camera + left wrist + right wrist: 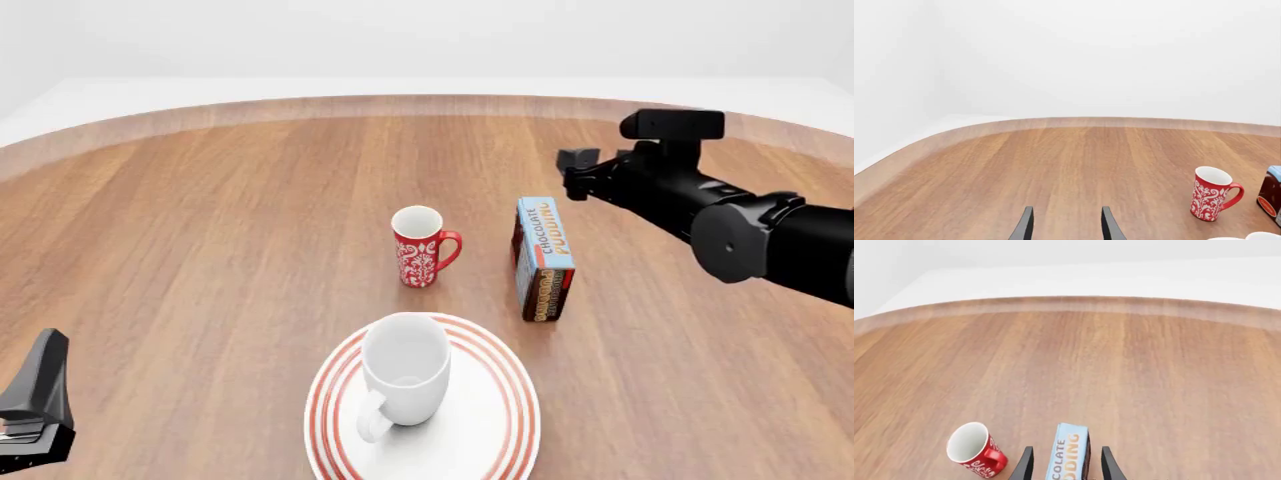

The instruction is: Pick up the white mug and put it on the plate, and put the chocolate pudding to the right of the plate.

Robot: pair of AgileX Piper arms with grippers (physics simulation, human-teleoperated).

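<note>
the white mug (404, 372) sits on the plate (514, 425). the chocolate pudding (545, 257) stands behind the plate's right, in front of the right end effector's (1066, 465) spread fingers, untouched. the left end effector (1066, 225) gapes wide.

A wooden table (200, 230) (warm brown grain, paler rim) stands against plain white walls, evenly lit.

The chocolate pudding carton (545, 258) stands behind and right of the plate (507, 440), close to its far right rim, with the red mug (422, 246) near on its left. The white mug (400, 375) fills the plate's middle. Bare bench (694, 380) lies right of the plate; the left half is open too.
</note>
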